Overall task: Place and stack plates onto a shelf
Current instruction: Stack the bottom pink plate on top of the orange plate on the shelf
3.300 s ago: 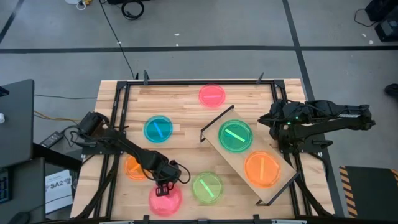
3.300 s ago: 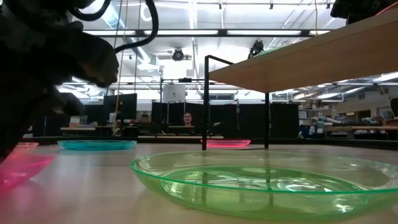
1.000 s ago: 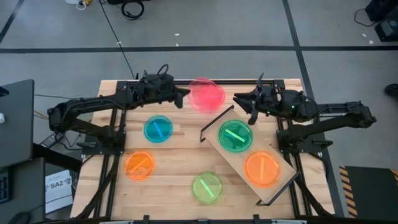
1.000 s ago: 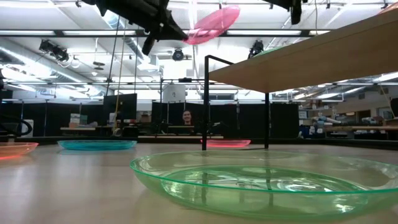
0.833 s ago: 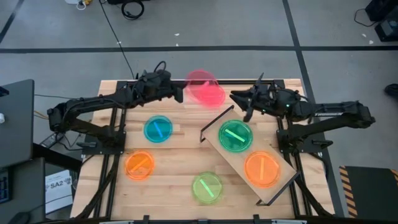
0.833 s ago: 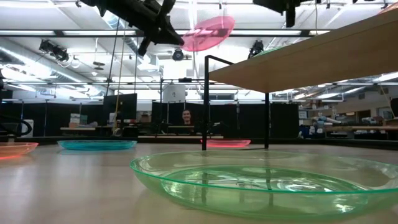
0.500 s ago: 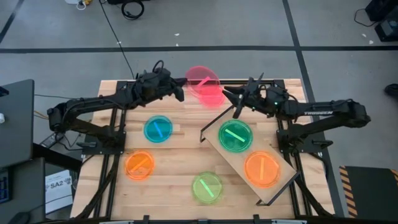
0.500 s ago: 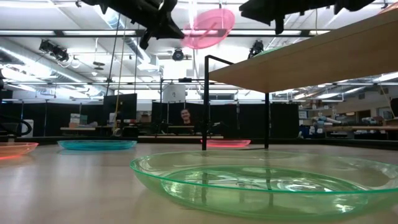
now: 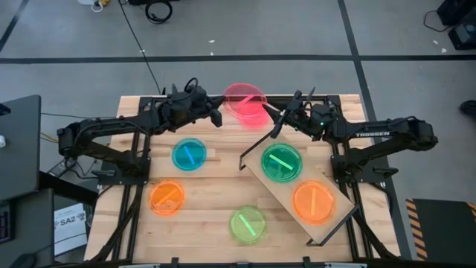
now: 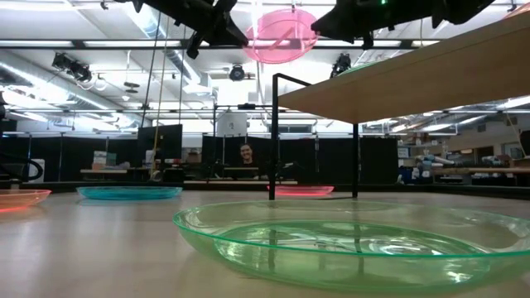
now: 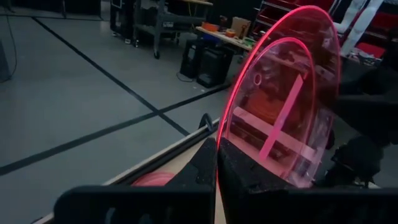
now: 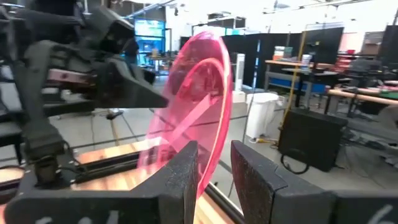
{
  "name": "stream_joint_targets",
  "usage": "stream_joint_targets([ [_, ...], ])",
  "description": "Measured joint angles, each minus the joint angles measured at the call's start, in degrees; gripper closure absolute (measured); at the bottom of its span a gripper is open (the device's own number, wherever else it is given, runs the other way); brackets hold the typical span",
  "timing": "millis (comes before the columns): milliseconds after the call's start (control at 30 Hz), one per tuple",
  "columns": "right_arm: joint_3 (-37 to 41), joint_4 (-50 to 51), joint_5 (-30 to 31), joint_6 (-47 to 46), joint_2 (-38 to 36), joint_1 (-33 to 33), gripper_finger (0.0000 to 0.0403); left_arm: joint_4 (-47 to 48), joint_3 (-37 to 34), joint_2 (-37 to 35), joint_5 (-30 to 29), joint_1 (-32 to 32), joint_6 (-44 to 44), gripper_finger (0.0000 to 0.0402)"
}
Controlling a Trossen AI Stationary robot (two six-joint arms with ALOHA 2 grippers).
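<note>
I am pinching the pink plate [image 9: 246,101] in my left tool [image 9: 217,117], handing toward my open right tool [image 9: 274,123]; releasing early risks dropping it.

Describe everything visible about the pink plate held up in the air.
The pink plate is a round, translucent neon disc with a raised rim and a straight centre bar. It is airborne above the table's far edge, tilted. The left gripper is shut on its rim; the right gripper, open, straddles the opposite rim.
</note>
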State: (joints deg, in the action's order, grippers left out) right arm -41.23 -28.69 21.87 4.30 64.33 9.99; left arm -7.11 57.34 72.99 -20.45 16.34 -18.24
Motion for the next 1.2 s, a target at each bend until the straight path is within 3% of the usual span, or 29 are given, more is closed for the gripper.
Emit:
stream_joint_targets([
  [200,0.00,-0.04,0.13,-0.10,-0.19,-0.01,0.0315,-0.02,0.00,0.00,-0.02,-0.56,0.05,0.0393],
  [533,0.00,-0.05,0.97,-0.10,-0.13,0.11,0.0394,-0.03,0.00,0.00,-0.02,-0.59,0.01,0.0393],
  [1033,0.00,-0.02,1.20,-0.10,-0.13,0.38,0.0397,0.11,0.00,0.00,2.31,-0.50,-0.91,0.0391],
  [1200,0.00,-0.09,1.20,-0.22,-0.14,0.38,0.0398,0.22,0.00,0.02,3.61,-0.55,-0.13,0.0364],
])
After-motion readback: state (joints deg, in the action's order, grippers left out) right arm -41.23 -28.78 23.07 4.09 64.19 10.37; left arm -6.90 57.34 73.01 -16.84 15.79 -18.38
